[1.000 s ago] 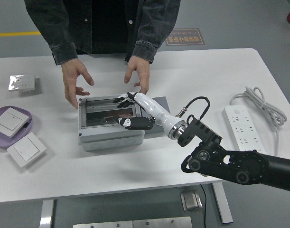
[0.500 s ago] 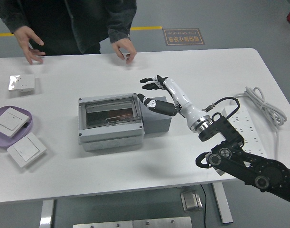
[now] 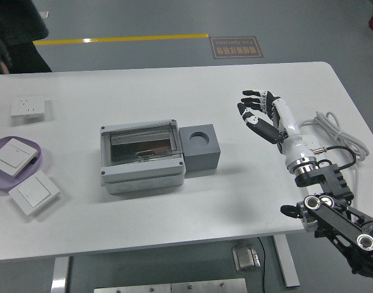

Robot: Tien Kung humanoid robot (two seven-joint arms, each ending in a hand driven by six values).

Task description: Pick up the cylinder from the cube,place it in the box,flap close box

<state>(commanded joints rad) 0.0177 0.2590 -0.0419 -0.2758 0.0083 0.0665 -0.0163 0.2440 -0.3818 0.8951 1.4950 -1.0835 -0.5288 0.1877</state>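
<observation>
Hovering my right hand [image 3: 259, 110] at frame right, fingers spread and empty, since the junction box [image 3: 142, 157] lid is lying shut beside the vacated cube [image 3: 200, 148].

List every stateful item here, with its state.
box: clear lid shut
cube: round socket empty
right hand: open, holding nothing, raised over the table
power strip: lying flat, cable coiled beside it
purple plate: holds one wall switch
</observation>
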